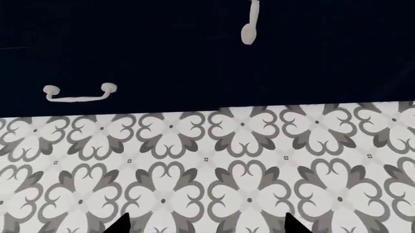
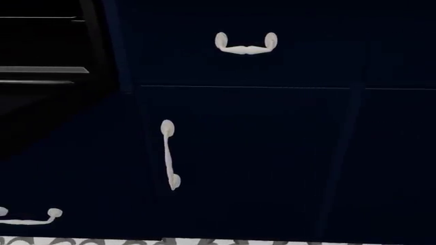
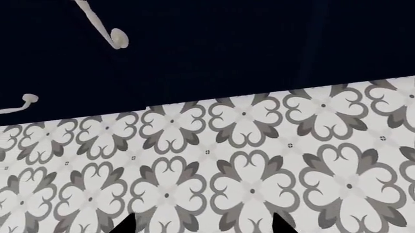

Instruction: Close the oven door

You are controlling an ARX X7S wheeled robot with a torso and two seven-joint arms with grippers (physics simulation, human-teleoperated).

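The black oven (image 2: 41, 51) shows at the upper left of the head view, its cavity open with rack edges across it. Below the cavity a flat black panel, the oven door (image 2: 48, 117), spreads out and down, dark and hard to outline. Neither gripper appears in the head view. My left gripper (image 1: 204, 225) is open, only its two black fingertips (image 1: 120, 224) showing, over the patterned floor. My right gripper (image 3: 204, 225) is likewise open above the floor, its fingertips (image 3: 280, 224) apart. Nothing lies between either pair of fingers.
Navy cabinet fronts fill the head view, with a white drawer handle (image 2: 246, 45), an upright door handle (image 2: 169, 154) and a low handle (image 2: 27, 217). Grey and white patterned floor tiles (image 1: 207, 170) meet the cabinet base. White handles (image 1: 79, 94) (image 3: 104, 26) also show in both wrist views.
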